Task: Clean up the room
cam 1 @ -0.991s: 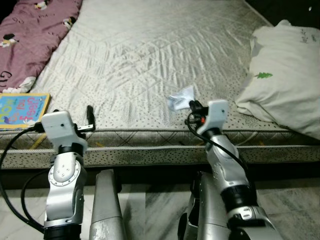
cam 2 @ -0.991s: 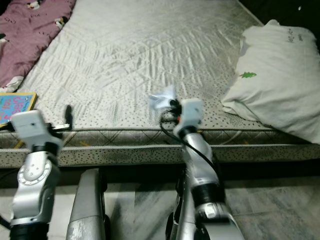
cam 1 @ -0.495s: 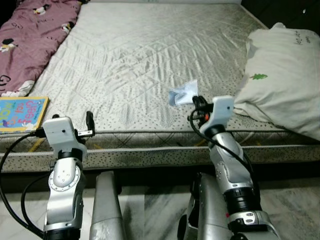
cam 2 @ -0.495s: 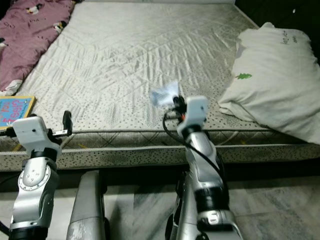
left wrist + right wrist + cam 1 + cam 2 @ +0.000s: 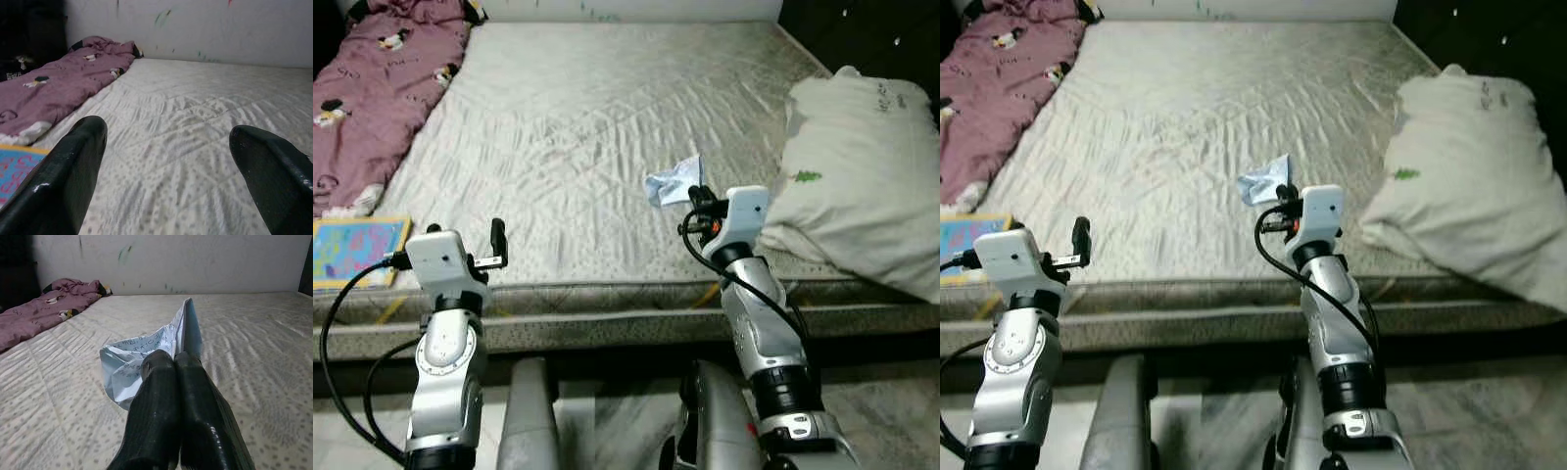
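Crumpled paper pinched in my right gripper, held over the near part of the mattress.

From my left: the book (image 5: 357,252) lies at the mattress (image 5: 578,117) edge beside the maroon blanket (image 5: 382,88). My left gripper (image 5: 496,242) hovers at the near edge, fingers (image 5: 73,171) wide apart with nothing between them. My right gripper (image 5: 174,363) has its jaws pressed together on the paper wrapper (image 5: 142,352); the wrist view shows print on it, which the head views blur. The pillow (image 5: 862,176) lies furthest right.
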